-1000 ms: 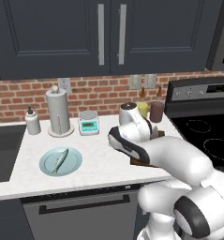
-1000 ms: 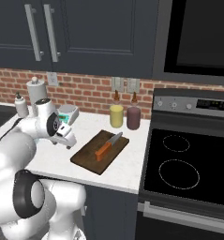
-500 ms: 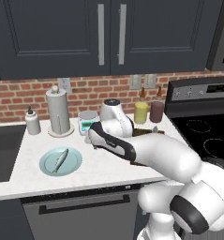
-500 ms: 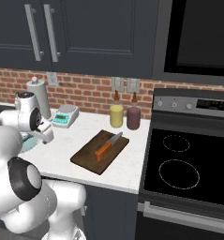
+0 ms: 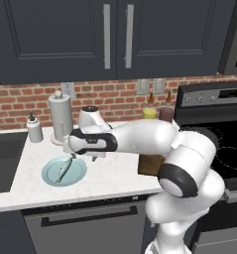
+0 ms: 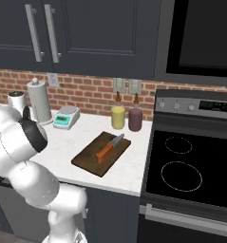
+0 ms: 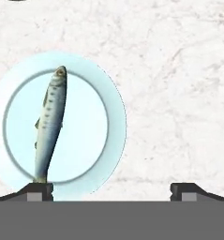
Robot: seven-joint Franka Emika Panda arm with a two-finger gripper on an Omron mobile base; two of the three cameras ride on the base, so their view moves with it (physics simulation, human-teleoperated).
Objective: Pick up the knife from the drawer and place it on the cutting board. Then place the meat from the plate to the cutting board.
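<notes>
knife (image 6: 108, 148) on cutting board (image 6: 89, 163), meat (image 7: 48, 125) on plate (image 7: 112, 112)

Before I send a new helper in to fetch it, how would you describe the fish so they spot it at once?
Start at the white counter left of the stove, below the brick wall. In front of the paper towel roll sits a round light blue plate. The meat lies on it: a slender silvery-grey whole fish, the only thing on that plate.
</notes>
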